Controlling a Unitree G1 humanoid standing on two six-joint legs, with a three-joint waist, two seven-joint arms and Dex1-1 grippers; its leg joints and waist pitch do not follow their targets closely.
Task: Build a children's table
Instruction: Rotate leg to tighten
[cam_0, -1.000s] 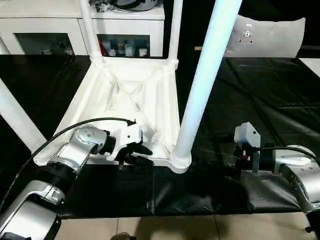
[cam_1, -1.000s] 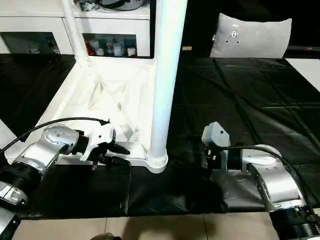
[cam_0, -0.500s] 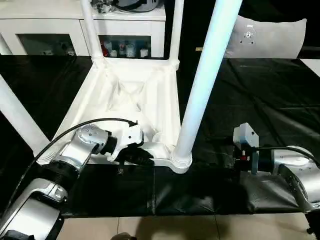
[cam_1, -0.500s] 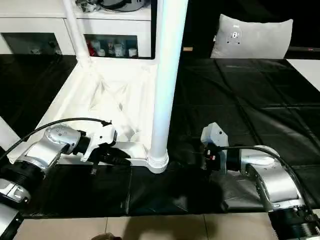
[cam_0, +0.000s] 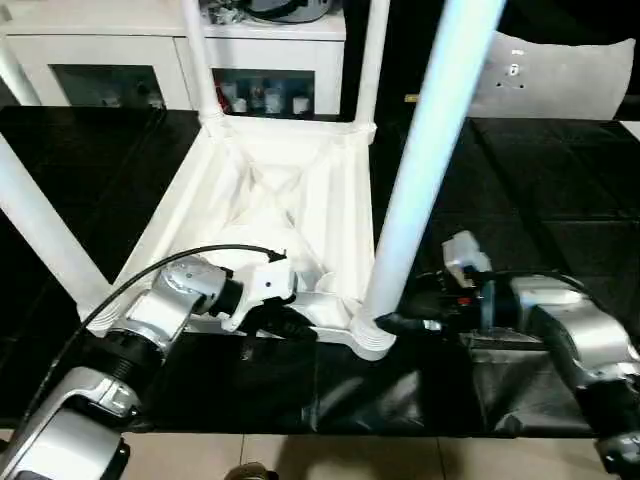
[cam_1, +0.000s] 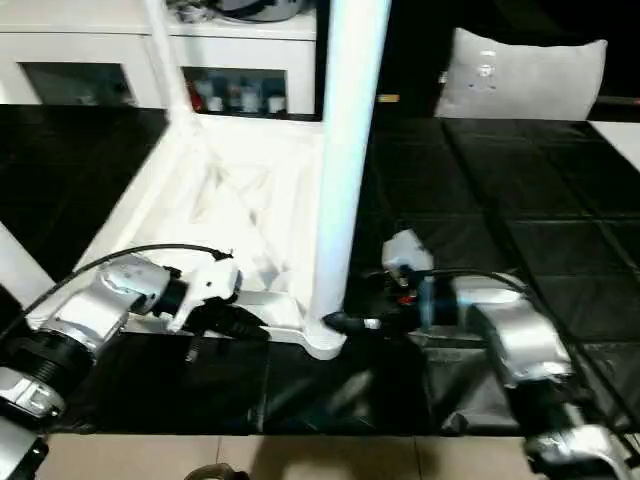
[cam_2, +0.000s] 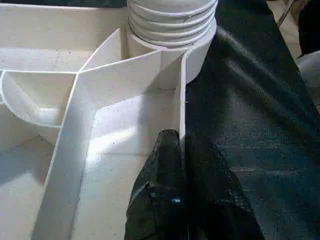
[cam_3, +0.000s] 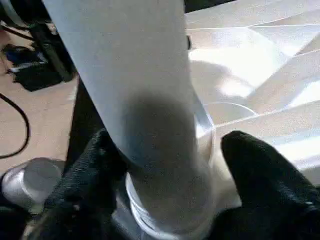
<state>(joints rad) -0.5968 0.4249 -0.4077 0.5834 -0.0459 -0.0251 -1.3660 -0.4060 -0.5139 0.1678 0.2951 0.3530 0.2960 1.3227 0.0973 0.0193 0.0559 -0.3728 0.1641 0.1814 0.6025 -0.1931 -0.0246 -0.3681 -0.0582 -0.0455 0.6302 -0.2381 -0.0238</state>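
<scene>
The children's table (cam_0: 290, 210) lies upside down on the black-covered surface (cam_0: 560, 190), legs pointing up. The near leg (cam_0: 425, 170) stands upright in its corner socket (cam_0: 372, 335). The left tool (cam_0: 290, 322) is pinched shut on the top's near rim (cam_2: 181, 107). The right tool (cam_3: 170, 175) straddles the leg's base from the right, fingers (cam_3: 260, 165) parted around it, grip not clearly closed.

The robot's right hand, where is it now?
In the left eye view the right hand is low on the right, its fingers either side of the nearest table leg, beside the corner socket.
</scene>
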